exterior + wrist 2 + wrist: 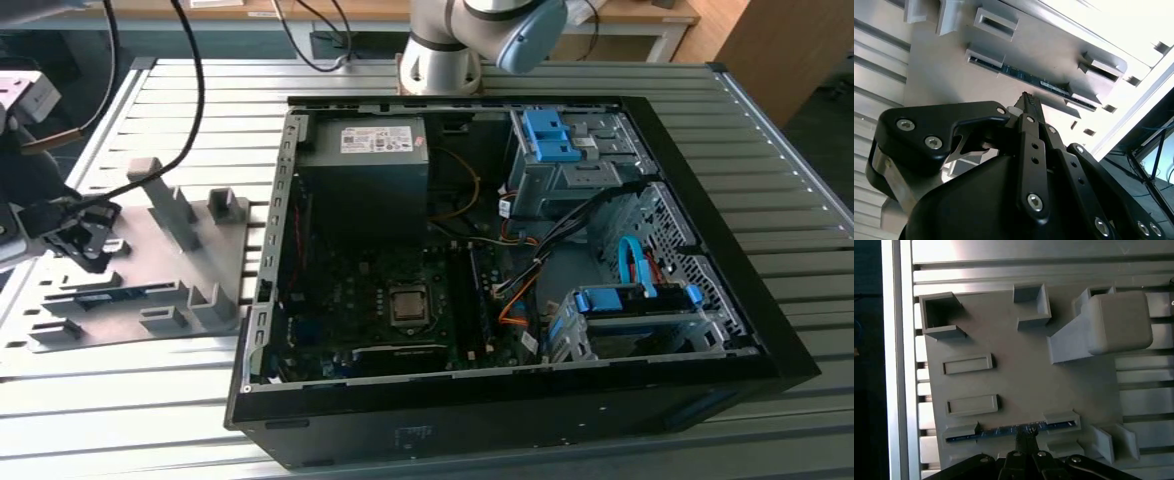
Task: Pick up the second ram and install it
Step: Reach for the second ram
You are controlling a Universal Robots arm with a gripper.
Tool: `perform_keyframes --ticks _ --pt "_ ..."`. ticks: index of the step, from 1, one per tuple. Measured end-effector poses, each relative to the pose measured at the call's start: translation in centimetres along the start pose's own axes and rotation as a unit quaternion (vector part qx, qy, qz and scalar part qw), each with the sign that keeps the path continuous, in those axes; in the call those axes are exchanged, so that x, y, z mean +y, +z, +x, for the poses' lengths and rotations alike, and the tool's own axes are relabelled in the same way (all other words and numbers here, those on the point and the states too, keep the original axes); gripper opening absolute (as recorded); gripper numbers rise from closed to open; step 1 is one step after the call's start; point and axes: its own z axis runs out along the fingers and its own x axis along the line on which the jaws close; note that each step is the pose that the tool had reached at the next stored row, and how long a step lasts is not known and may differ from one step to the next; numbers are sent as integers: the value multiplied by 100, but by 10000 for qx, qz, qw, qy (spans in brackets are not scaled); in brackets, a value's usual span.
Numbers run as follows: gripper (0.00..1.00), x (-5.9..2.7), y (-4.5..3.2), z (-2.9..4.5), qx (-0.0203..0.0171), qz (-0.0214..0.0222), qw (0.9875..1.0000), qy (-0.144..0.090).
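The second ram [1004, 431] is a thin dark blue-green stick standing on edge between two holders of the grey moulded tray [1019, 365]. In the second wrist view the ram [1024, 76] runs slantwise across the tray [954, 85]. My gripper [1026, 438] hangs just above the middle of the stick, its black fingers [1029, 107] pressed together with nothing between them. In the exterior view the gripper [91, 262] is over the tray [147, 270] at the exterior view's left, with the ram [118, 296] below it.
An open black computer case [534, 400] lies on the slatted metal table [801, 200], with the motherboard [387, 300], cables and blue drive brackets inside. Tall grey posts [167, 205] rise from the tray near my gripper. The arm's base [441, 60] stands behind the case.
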Motion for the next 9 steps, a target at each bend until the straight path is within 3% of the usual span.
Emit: perform_keyframes --ticks 9 --pt "10 -42 161 2 4 -1 10000 -50"
